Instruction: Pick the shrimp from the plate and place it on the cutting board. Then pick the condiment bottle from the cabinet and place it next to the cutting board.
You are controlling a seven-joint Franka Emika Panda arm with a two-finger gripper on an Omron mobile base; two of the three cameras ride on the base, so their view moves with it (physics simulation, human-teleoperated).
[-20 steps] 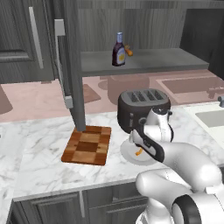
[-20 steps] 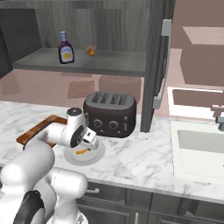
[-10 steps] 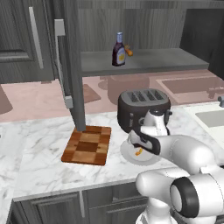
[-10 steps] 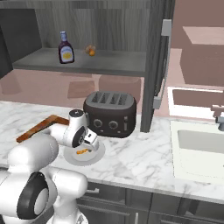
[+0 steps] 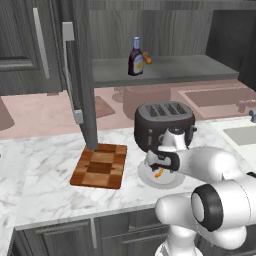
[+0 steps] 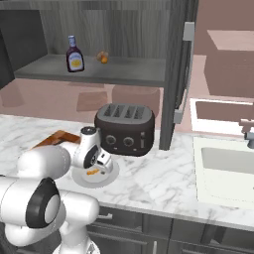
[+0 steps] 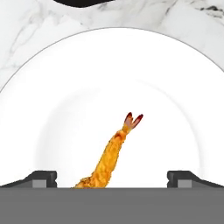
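Fingers point(image 7: 43, 178) spread wide apart, gripping nothing, poised low over the plate point(image 7: 61, 78). Shrimp point(image 7: 109, 157) lying on the plate between the two tips, tail pointing toward 1 o'clock in the hand view. Cutting board point(image 5: 100, 166) at 9 o'clock of the plate on the counter; condiment bottle point(image 5: 135, 57) upright on the cabinet shelf point(image 5: 170, 70).

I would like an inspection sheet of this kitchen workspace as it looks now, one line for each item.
Surface: marble counter.
Job's things: shrimp lies on plate; cutting board bare, left of the plate; bottle upright on cabinet shelf, door open.
Clutter: dark toaster behind the plate; small orange thing beside the bottle.
Grippers: claw open, low over the plate, fingertips on either side of the shrimp, nothing held.
Cables: nothing seen.
Surroundings: sink to the right.
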